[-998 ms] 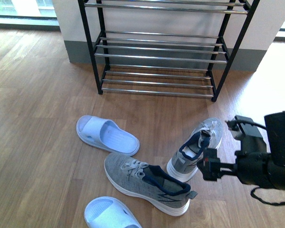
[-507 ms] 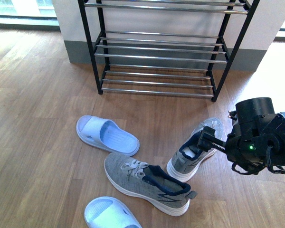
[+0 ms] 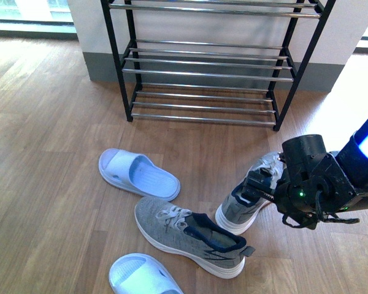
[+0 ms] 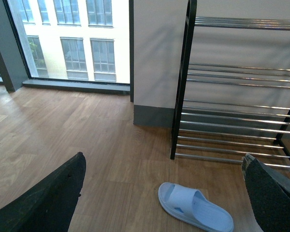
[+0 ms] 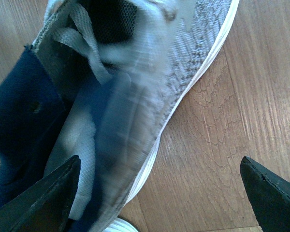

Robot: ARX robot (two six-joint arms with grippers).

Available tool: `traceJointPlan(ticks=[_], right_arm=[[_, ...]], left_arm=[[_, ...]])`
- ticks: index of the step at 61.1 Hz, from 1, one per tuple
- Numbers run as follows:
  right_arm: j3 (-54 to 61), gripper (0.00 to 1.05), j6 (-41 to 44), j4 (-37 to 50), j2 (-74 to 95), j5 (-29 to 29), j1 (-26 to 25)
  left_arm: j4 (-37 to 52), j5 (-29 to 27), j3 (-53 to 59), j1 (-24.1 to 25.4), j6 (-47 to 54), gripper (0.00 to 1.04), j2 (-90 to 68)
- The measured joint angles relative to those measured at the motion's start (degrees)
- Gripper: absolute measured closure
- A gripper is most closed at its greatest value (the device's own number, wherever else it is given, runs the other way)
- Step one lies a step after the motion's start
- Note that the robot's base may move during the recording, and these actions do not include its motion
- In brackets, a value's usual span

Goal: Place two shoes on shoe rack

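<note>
**Right gripper over the sneaker, nothing held yet**

Wood floor (image 3: 49, 135) runs all the way to the wall, and every shoe sits on it, none on the rack. Nearest, at 7 o'clock in the front view, is a pale blue near slide (image 3: 141, 278). Just beyond it a second sneaker (image 3: 187, 236) lies across the middle.

At 4 o'clock the right gripper (image 3: 260, 184) hangs right over the grey sneaker (image 3: 248, 202). In its wrist view the jaws stand wide, with the navy collar and laces under them, and they hold nothing. That picture is smeared around the tongue, so I can't tell whether a finger touches the shoe.

The danger, as I judge it, is a bad bite. If the jaws close on soft knit or a lace alone, the shoe could swing, twist or slip out mid-carry. Its heel sits close to the second sneaker, so a low approach could shove both.

Further out at 9 o'clock lies the far slide (image 3: 138, 174), clear of the route. The left gripper (image 4: 163, 155) is spread wide and empty.

Farthest, at 12 o'clock, is the shoe rack (image 3: 202, 73). Its tiers are tight, there are gaps between the bars, and the right-hand upright (image 3: 292, 79) leans near the straight line in. A toe could easily clip it.
</note>
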State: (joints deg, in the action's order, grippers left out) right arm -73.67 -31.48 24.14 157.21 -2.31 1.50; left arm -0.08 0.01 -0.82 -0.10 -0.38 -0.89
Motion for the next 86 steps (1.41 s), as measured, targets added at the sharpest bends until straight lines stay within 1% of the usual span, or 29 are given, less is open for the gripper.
traceJointPlan(ticks=[8,22,42,56,60,68,70,72,73,75,86], right_arm=[[0.09,0.09,-1.07,0.22,-0.2,0.59,0.63],[0.17,0.09,1.29,-0.13,-0.92,0.46,2.34],[-6.88,0.1,-0.02,-1.29,5.25,-1.16,0.68],[-7.17,0.46,0.13,-0.52,5.46,-0.74,0.59],[-6.91,0.63,0.28,-0.11,5.46,-0.15,0.59],[-5.92,0.84,0.28,0.48,5.07,0.2,0.59],[-5.75,0.87,0.33,0.52,4.98,0.17,0.59],[-5.42,0.94,0.33,0.57,4.72,0.17,0.57],[-5.33,0.96,0.37,0.59,4.66,0.15,0.57],[-4.76,1.04,0.66,0.85,4.37,0.17,0.46],[-0.37,1.03,2.34,3.69,1.29,1.51,-0.15]], left_arm=[[0.0,0.0,0.0,0.0,0.0,0.09,0.0],[0.0,0.0,0.0,0.0,0.0,0.09,0.0],[0.0,0.0,0.0,0.0,0.0,0.09,0.0],[0.0,0.0,0.0,0.0,0.0,0.09,0.0],[0.0,0.0,0.0,0.0,0.0,0.09,0.0],[0.0,0.0,0.0,0.0,0.0,0.09,0.0],[0.0,0.0,0.0,0.0,0.0,0.09,0.0],[0.0,0.0,0.0,0.0,0.0,0.09,0.0],[0.0,0.0,0.0,0.0,0.0,0.09,0.0],[0.0,0.0,0.0,0.0,0.0,0.09,0.0],[0.0,0.0,0.0,0.0,0.0,0.09,0.0]])
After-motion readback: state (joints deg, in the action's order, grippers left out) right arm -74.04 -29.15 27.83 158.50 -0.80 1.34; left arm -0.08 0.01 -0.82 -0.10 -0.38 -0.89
